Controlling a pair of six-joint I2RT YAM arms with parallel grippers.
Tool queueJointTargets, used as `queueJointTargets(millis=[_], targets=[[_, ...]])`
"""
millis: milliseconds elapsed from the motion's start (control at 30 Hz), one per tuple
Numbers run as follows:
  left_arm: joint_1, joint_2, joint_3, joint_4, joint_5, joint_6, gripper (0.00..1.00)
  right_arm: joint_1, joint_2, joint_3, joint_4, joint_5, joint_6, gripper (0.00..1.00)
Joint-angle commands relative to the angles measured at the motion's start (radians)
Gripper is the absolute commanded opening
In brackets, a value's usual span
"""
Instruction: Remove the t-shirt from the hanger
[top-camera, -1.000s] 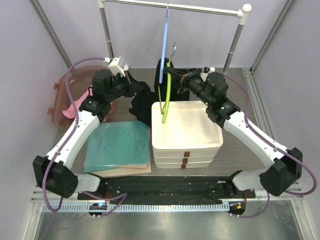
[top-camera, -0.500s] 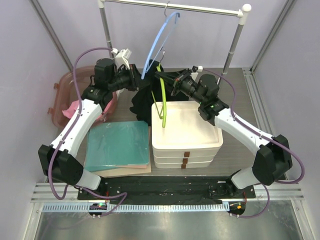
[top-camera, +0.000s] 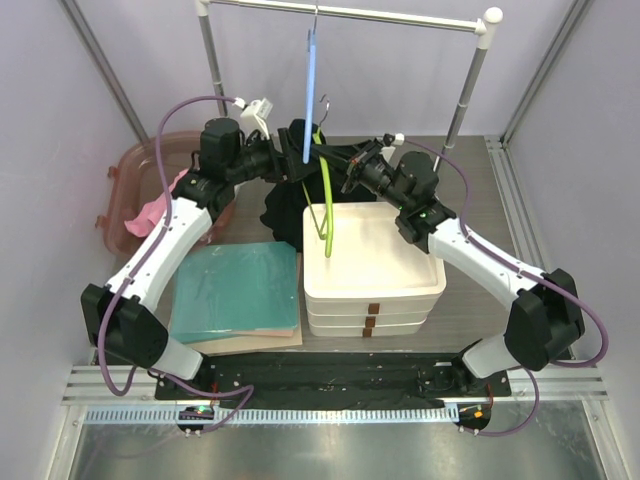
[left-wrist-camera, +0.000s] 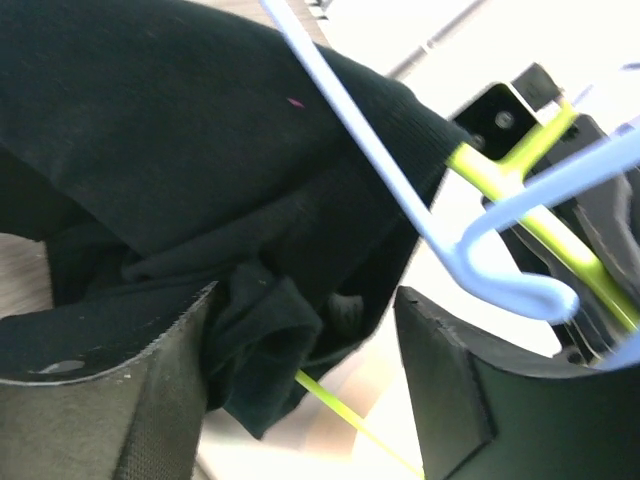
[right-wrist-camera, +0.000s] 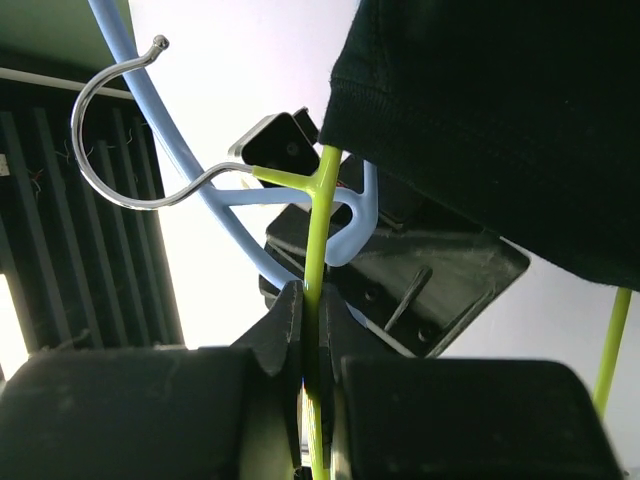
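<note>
The black t-shirt (top-camera: 281, 205) hangs bunched behind the white trays, and part of it is still draped over the lime-green hanger (top-camera: 326, 205). In the right wrist view my right gripper (right-wrist-camera: 312, 335) is shut on the green hanger (right-wrist-camera: 322, 215) just below its metal hook (right-wrist-camera: 115, 150), with the t-shirt (right-wrist-camera: 500, 120) at upper right. My left gripper (top-camera: 298, 160) stands open beside it. In the left wrist view black t-shirt (left-wrist-camera: 180, 150) fabric lies loose against the left finger (left-wrist-camera: 150, 400), inside the open left gripper (left-wrist-camera: 305, 335). A thin green hanger (left-wrist-camera: 350, 422) rod pokes out below the cloth.
An empty blue hanger (top-camera: 310, 80) hangs from the rail (top-camera: 400, 15), right by both grippers. Stacked white trays (top-camera: 400, 285) sit in front. A folded teal cloth (top-camera: 235, 290) lies on the left, and a pink basket (top-camera: 125, 175) is at far left.
My left gripper has opened, let the t-shirt go and moved right toward the hangers. The blue hanger swung out and now hangs straight. The right gripper keeps hold of the green hanger.
</note>
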Motion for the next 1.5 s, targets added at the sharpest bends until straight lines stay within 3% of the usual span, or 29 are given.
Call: queueJointTargets(millis=[0,333,400,833,1267,1467], targets=[[-0.003,0.011,0.037,0.037,-0.063,-0.011,0.66,0.027,-0.061,0.016,0.147,-0.021,0.020,0.01],[-0.003,0.009,0.034,0.026,-0.189,-0.051,0.25,0.076,-0.130,-0.039,0.135,0.006,0.023,0.01],[-0.002,0.003,0.034,0.027,-0.227,-0.079,0.01,0.083,-0.167,-0.062,0.098,0.013,0.008,0.01],[0.006,0.028,0.046,0.064,-0.521,-0.185,0.00,0.084,-0.342,-0.119,-0.061,-0.027,-0.072,0.01],[0.095,0.146,0.135,0.014,-0.533,-0.150,0.00,0.086,-0.575,-0.102,-0.308,0.039,-0.153,0.01],[0.119,0.147,0.174,-0.034,-0.475,-0.097,0.00,0.070,-0.520,0.019,-0.393,0.060,-0.287,0.01]])
